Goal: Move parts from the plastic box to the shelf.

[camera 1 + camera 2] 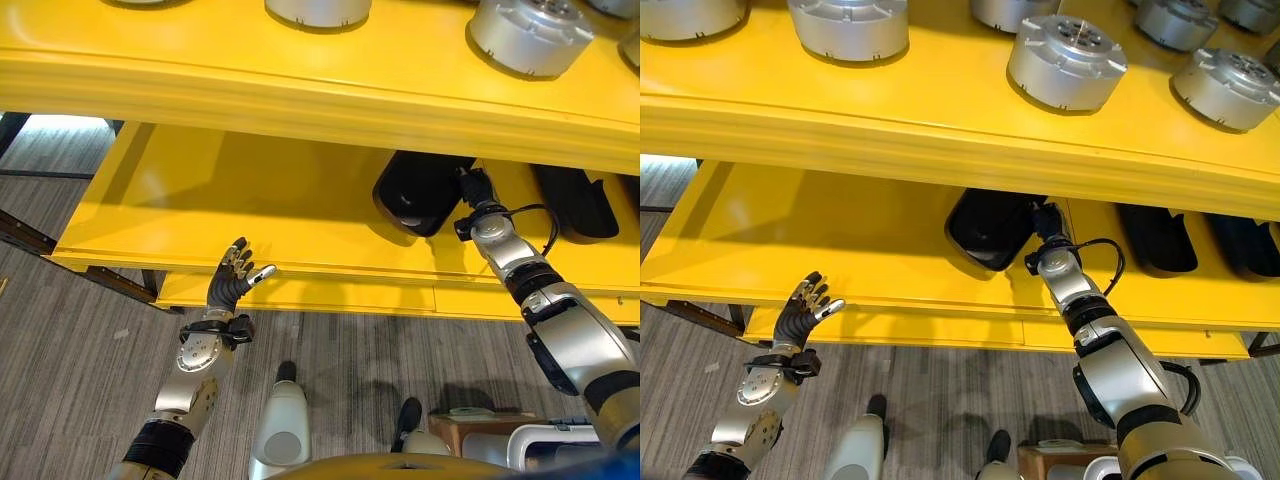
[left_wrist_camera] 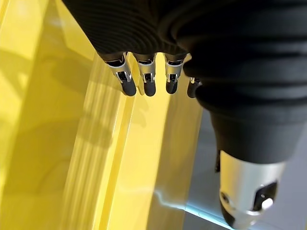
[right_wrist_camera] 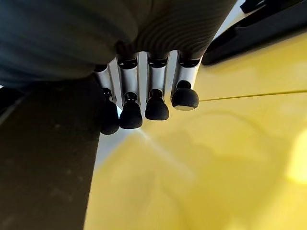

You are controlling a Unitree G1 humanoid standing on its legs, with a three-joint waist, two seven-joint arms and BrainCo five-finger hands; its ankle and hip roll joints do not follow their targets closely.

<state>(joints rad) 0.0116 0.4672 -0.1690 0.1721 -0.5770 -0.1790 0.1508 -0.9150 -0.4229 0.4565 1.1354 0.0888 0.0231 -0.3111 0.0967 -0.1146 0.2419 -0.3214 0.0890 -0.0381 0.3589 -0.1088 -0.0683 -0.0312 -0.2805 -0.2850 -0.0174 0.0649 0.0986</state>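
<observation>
A black part (image 1: 415, 195) is held just above the lower yellow shelf (image 1: 250, 200), under the upper board. My right hand (image 1: 1045, 220) holds that part. In the right wrist view its fingers (image 3: 158, 103) are closed on the edge of the black part (image 3: 43, 158), over the yellow board. My left hand (image 1: 232, 280) is raised in front of the lower shelf's front edge. Its fingers (image 2: 146, 79) are straight and hold nothing.
Several round silver parts (image 1: 1065, 60) stand on the upper shelf. More black parts (image 1: 575, 205) lie to the right on the lower shelf. A brown box (image 1: 475, 428) and a pale bin (image 1: 550, 442) sit low at the right, over grey floor.
</observation>
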